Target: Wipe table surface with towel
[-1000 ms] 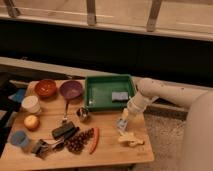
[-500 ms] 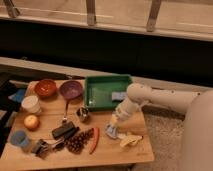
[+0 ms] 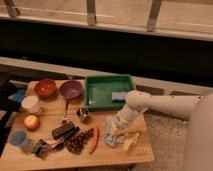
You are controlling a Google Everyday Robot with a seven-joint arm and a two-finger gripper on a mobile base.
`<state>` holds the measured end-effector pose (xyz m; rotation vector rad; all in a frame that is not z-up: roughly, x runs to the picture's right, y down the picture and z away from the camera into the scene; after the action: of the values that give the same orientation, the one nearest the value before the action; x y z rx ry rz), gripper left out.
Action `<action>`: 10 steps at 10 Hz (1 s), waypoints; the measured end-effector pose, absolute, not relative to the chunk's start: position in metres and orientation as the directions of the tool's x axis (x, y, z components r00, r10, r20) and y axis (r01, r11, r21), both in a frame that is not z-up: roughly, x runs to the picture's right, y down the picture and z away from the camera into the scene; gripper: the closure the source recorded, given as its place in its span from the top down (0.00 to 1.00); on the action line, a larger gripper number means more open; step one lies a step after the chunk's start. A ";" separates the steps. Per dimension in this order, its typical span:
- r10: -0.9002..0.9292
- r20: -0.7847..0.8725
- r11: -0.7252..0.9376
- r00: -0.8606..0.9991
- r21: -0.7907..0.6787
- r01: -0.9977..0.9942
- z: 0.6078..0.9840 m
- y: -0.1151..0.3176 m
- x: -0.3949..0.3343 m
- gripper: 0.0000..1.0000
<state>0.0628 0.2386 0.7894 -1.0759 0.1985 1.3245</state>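
Observation:
A wooden table (image 3: 50,157) holds many small items. My gripper (image 3: 116,128) reaches in from the right on a white arm (image 3: 165,105) and points down at the table's right part. It is shut on a bunched light blue towel (image 3: 112,138) that rests on the wood beneath it. The towel lies between a red chili (image 3: 95,140) on its left and a yellow banana (image 3: 131,140) on its right, close to both.
A green tray (image 3: 102,85) with a blue sponge (image 3: 119,96) stands behind the gripper. To the left are a metal cup (image 3: 82,114), purple bowl (image 3: 71,90), red bowl (image 3: 46,88), white cup (image 3: 31,104), orange fruit (image 3: 31,121), blue cup (image 3: 19,138), black object (image 3: 64,131) and grapes (image 3: 77,143).
The gripper has slid the towel leftwards across the table's right part, from beside the banana towards the chili. The arm has bent further in over the table.

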 end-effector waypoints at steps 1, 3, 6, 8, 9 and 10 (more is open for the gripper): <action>0.686 -0.671 -0.132 0.282 -0.496 -0.858 0.795 0.231 0.074 0.00; 0.698 -0.666 -0.128 0.263 -0.478 -0.869 0.813 0.204 0.089 0.00; 0.720 -0.627 -0.108 0.297 -0.525 -0.844 0.831 0.173 0.075 0.00; 0.731 -0.598 -0.102 0.329 -0.573 -0.813 0.828 0.167 0.059 0.00; 0.731 -0.581 -0.097 0.358 -0.608 -0.788 0.821 0.172 0.043 0.00; 0.732 -0.567 -0.091 0.377 -0.630 -0.771 0.815 0.177 0.029 0.00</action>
<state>0.0294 0.1765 0.8146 -1.0898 0.0458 1.2547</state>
